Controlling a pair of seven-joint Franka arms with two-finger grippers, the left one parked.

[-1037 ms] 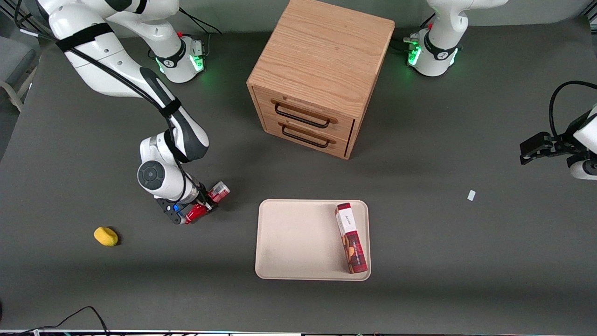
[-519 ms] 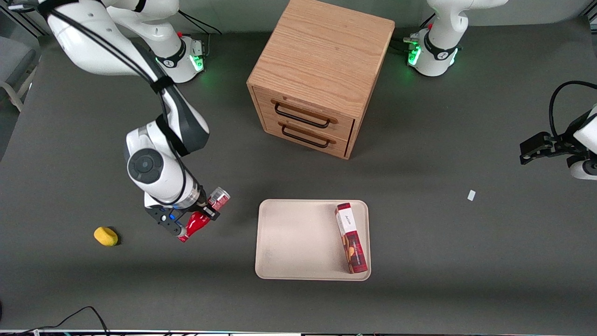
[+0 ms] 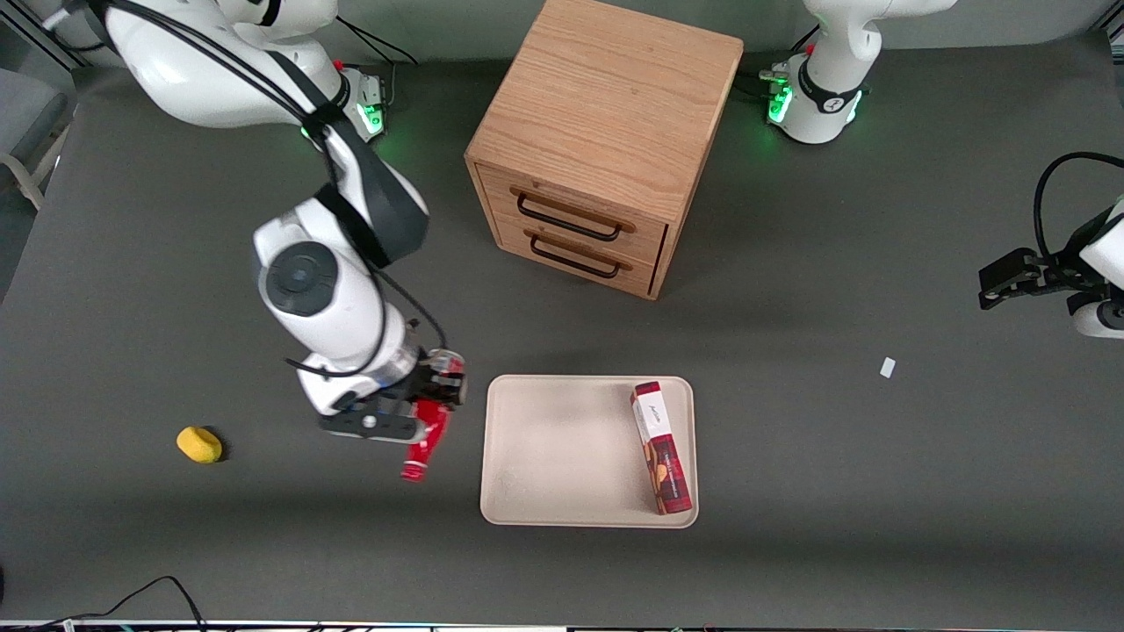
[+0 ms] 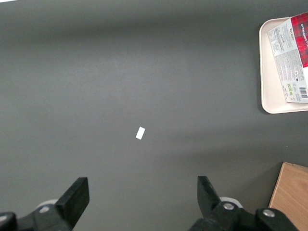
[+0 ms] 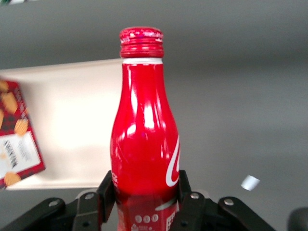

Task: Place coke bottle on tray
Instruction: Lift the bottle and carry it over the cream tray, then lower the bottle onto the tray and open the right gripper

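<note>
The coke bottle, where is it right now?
The coke bottle is held in the gripper above the table, beside the tray, toward the working arm's end.

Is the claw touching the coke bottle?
Touching. In the right wrist view the claw has its two fingers pressed against both sides of the coke bottle, lifted beside the tray.

Change over the last second: the gripper (image 3: 428, 405), clamped on the coke bottle (image 3: 425, 436), moves from a spot well short of the tray (image 3: 544, 456) to just beside the tray's edge toward the working arm's end. The bottle rises off the table and swings, its capped neck now pointing toward the front camera. The arm's wrist stands higher.
</note>
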